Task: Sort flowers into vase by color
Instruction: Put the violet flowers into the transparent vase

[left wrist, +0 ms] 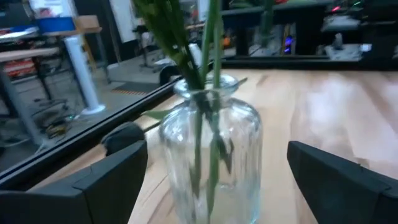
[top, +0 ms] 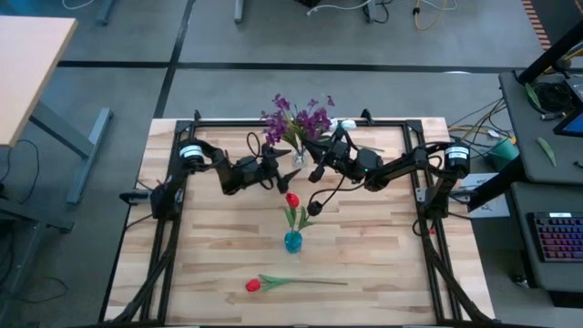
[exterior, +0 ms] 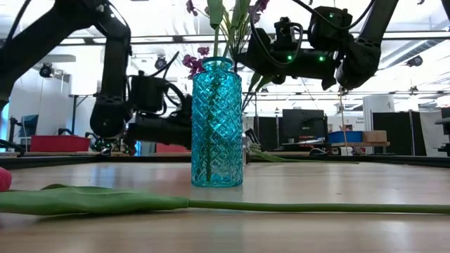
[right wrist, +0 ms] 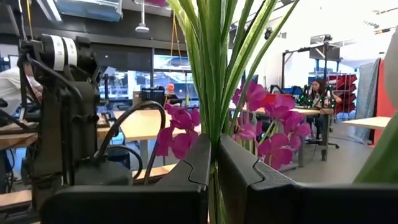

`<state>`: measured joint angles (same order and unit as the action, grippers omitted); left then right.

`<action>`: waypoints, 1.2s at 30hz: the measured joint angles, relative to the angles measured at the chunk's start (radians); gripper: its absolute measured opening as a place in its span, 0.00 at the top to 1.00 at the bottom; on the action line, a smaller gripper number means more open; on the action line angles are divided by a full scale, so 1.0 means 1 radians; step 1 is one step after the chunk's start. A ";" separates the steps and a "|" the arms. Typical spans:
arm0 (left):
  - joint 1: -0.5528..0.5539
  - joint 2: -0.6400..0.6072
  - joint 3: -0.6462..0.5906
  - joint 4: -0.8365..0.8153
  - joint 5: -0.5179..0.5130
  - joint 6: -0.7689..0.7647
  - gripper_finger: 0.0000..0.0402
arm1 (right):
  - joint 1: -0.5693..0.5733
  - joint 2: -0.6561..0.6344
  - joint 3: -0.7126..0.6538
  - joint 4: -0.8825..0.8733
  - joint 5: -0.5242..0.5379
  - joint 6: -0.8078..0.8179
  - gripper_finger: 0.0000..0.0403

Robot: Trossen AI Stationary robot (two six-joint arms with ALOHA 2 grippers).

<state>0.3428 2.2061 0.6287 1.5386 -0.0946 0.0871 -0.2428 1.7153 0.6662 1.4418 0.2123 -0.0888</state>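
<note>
A clear glass vase [left wrist: 210,155] stands near the table's far edge [top: 298,158], with purple flowers [top: 296,117] rising from it. My left gripper [top: 277,169] is open, one finger on each side of the vase body [left wrist: 217,163], apart from the glass. My right gripper [top: 315,153] is shut on the green stems above the vase mouth. A teal vase [top: 292,241] at mid-table holds one red tulip [top: 291,199]. Another red tulip [top: 253,285] lies flat near the near edge. My right gripper [right wrist: 214,163] pinches the purple flowers' green stems [right wrist: 215,134] between its two fingers, above the clear vase's mouth. It comes about level from the table's right, across the stems. The stems stand upright, with their lower ends inside the clear vase [left wrist: 208,134].
The lying tulip's stem [exterior: 281,206] runs across the table in front of the teal vase [exterior: 216,123]. A black frame rail [top: 273,122] borders the table. Bare wood lies left and right of the teal vase.
</note>
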 joint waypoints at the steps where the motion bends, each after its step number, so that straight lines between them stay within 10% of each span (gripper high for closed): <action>1: 0.000 0.006 0.009 0.002 0.014 -0.002 0.08 | 0.000 0.000 0.000 -0.002 0.001 0.000 0.97; 36: 0.011 0.062 0.083 -0.038 0.050 -0.108 0.30 | 0.000 0.001 0.000 -0.137 0.051 0.029 0.97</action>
<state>0.3542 2.2677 0.7113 1.5002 -0.0448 -0.0211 -0.2428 1.7164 0.6666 1.3050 0.2630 -0.0601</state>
